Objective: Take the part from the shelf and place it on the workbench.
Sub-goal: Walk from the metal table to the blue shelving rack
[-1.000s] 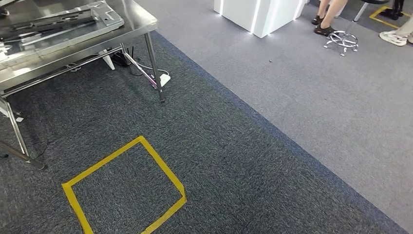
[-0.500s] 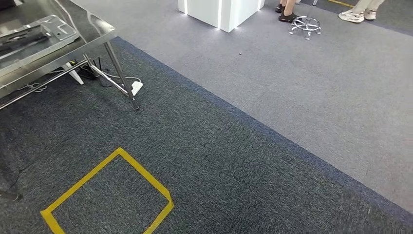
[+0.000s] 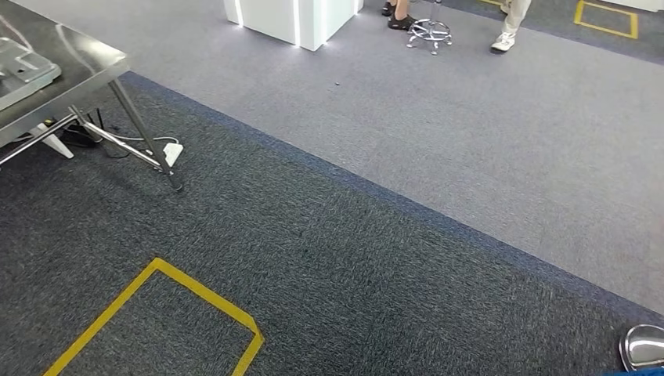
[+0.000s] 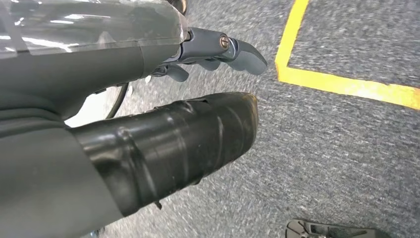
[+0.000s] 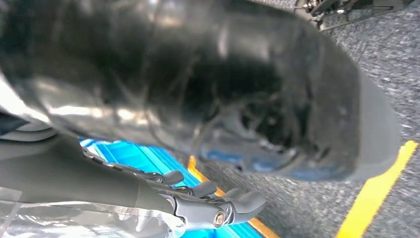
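Note:
A steel table (image 3: 74, 59) juts in at the far left of the head view, with a flat metal part (image 3: 19, 66) lying on its top. My left hand (image 4: 124, 64) hangs over the dark carpet; its thumb (image 4: 173, 144) and fingers (image 4: 233, 49) are apart and hold nothing. My right hand (image 5: 148, 193) also hangs low, its fingers (image 5: 218, 208) stretched out away from the thick thumb (image 5: 223, 84), with nothing in it.
A yellow tape square (image 3: 188, 294) marks the dark carpet in front of me. Cables and a white plug box (image 3: 172, 151) lie by the table leg (image 3: 149, 133). A white stand (image 3: 290, 19), a stool base (image 3: 429, 31) and a person's feet (image 3: 503, 43) are far off. A shiny round metal thing (image 3: 644, 346) sits bottom right.
The whole picture has shifted: the camera has turned to the right, so the table and the yellow square have slid left and the white stand has come nearer the middle.

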`<state>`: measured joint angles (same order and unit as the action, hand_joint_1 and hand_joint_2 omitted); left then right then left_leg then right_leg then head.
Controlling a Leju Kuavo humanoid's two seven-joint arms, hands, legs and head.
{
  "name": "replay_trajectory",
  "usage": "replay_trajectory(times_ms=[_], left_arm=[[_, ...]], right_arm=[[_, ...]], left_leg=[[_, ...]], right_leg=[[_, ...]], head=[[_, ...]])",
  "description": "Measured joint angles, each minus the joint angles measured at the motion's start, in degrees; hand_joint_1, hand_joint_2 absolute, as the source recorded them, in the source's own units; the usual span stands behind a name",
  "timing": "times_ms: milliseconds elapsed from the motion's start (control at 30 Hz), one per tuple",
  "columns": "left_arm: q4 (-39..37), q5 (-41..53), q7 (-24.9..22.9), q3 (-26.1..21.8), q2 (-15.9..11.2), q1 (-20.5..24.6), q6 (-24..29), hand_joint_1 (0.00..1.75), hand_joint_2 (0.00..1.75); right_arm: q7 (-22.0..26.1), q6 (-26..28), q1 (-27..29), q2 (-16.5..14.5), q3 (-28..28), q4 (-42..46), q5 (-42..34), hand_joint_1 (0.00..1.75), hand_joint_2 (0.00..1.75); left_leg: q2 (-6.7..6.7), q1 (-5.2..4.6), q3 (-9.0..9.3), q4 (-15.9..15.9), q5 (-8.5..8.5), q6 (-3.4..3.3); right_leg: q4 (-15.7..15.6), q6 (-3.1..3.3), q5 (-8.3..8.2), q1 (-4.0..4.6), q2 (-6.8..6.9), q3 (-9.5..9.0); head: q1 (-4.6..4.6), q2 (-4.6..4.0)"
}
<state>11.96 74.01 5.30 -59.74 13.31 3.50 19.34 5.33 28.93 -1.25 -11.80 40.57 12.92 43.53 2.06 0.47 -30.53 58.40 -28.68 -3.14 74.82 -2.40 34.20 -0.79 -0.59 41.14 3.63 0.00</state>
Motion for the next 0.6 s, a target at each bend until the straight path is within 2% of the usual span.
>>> replay_trajectory(times_ms=[33,67,133,167,200,267,300,333,367,433,467,500,533,567,600], left_arm=[[0.0,0.0,0.0,0.0,0.0,0.0,0.0,0.0,0.0],[0.0,0.0,0.0,0.0,0.0,0.1,0.0,0.0,0.0],[0.0,0.0,0.0,0.0,0.1,0.2,0.0,0.0,0.0],[0.0,0.0,0.0,0.0,0.2,0.2,0.0,0.0,0.0],[0.0,0.0,0.0,0.0,0.3,0.3,0.0,0.0,0.0],[0.0,0.0,-0.1,0.0,0.3,0.5,0.0,0.0,0.0],[0.0,0.0,-0.1,0.0,0.4,0.6,0.1,0.0,0.0],[0.0,0.1,-0.2,0.0,0.4,0.6,0.1,0.0,0.0],[0.0,0.1,-0.2,0.0,0.5,0.6,0.2,0.0,0.0],[0.0,0.0,-0.3,0.0,0.5,0.5,0.2,0.0,0.0],[0.0,0.0,-0.4,0.0,0.5,0.4,0.2,0.0,0.0],[0.0,0.0,-0.5,0.0,0.5,0.3,0.2,0.0,0.0],[0.0,0.0,-0.5,-0.1,0.5,0.2,0.2,0.0,0.0],[0.0,-0.1,-0.6,-0.1,0.5,0.1,0.2,0.0,0.0],[0.0,-0.1,-0.7,-0.1,0.5,0.0,0.2,0.0,0.0]], right_arm=[[0.0,0.0,0.0,0.0,0.0,0.0,0.1,0.0,0.0],[-0.1,0.0,0.1,0.1,0.0,0.0,0.2,0.0,0.0],[-0.2,0.0,0.0,0.2,0.0,0.0,0.4,0.0,0.0],[-0.3,-0.1,0.0,0.2,0.0,0.0,0.5,0.0,0.0],[-0.3,-0.1,-0.1,0.3,0.0,0.0,0.6,0.0,0.0],[-0.5,-0.1,-0.1,0.4,0.0,0.0,0.6,0.0,0.0],[-0.6,0.0,-0.1,0.4,0.0,0.0,0.6,0.0,0.0],[-0.7,0.0,-0.1,0.4,0.0,0.0,0.6,0.0,0.0],[-0.7,0.0,-0.1,0.4,0.0,0.0,0.6,0.0,0.0],[-0.7,0.0,-0.2,0.4,0.0,0.0,0.7,0.0,0.0],[-0.7,0.0,-0.2,0.4,0.0,0.0,0.8,0.0,0.0],[-0.8,0.0,-0.3,0.4,0.0,0.0,0.9,0.0,0.0],[-0.8,0.0,-0.2,0.4,0.0,0.0,1.0,0.0,0.0],[-0.8,0.0,-0.2,0.4,0.0,0.0,1.1,0.0,0.0],[-0.9,0.0,-0.2,0.4,0.0,0.0,1.1,0.0,0.0]], left_leg=[[0.74,-0.07,0.05,0.0,-0.09,-0.01],[1.36,-0.11,0.17,0.0,-0.19,0.05],[2.48,-0.27,0.55,0.0,-0.49,0.34],[2.94,-0.32,0.72,0.0,-0.64,0.59],[3.38,-0.35,0.85,0.0,-0.75,0.87],[4.22,-0.33,1.21,-0.3,-0.84,1.43],[4.26,-0.25,1.46,-0.3,-1.01,1.74],[3.51,-0.21,1.48,0.1,-1.55,2.01],[2.21,-0.15,0.99,1.6,-2.66,2.24],[-0.71,0.0,-1.96,8.1,-6.27,2.52],[-1.33,0.05,-3.81,11.8,-7.82,2.62],[-1.53,0.07,-5.18,14.4,-8.44,2.68],[-1.58,0.08,-5.6,14.9,-7.8,2.7],[-1.7,0.1,-4.97,13.1,-6.04,2.67],[-2.22,0.14,-3.46,9.5,-3.64,2.58]], right_leg=[[-0.6,0.05,-0.81,0.02,0.19,-0.43],[-3.5,0.22,-2.51,0.07,0.57,-2.06],[-11.7,0.98,-5.75,0.52,2.65,-6.51],[-14.5,1.41,-6.58,0.83,3.53,-7.99],[-15.9,1.77,-6.81,1.14,4.02,-8.62],[-16.2,2.29,-6.88,1.41,3.17,-8.56],[-16.7,2.56,-7.1,1.21,2.59,-8.77],[-17.2,2.86,-7.34,0.99,2.03,-9.07],[-17.6,3.14,-7.6,0.76,1.48,-9.35],[-17.9,3.51,-7.77,0.63,0.37,-9.47],[-17.8,3.61,-7.74,0.68,-0.28,-9.36],[-17.7,3.66,-7.71,0.73,-1.04,-9.28],[-17.5,3.65,-7.66,0.75,-1.84,-9.24],[-17.3,3.59,-7.6,0.74,-2.69,-9.23],[-17.0,3.46,-7.5,0.69,-3.53,-9.22]], head=[[0.0,0.0],[-0.01,0.0],[-0.02,0.0],[-0.01,0.0],[-0.03,0.0],[-0.02,0.0],[-0.03,0.0],[-0.02,0.0],[-0.06,0.0],[-0.1,0.0],[-0.14,0.0],[-0.13,0.0],[-0.14,0.0],[-0.14,0.0],[-0.14,0.0]])
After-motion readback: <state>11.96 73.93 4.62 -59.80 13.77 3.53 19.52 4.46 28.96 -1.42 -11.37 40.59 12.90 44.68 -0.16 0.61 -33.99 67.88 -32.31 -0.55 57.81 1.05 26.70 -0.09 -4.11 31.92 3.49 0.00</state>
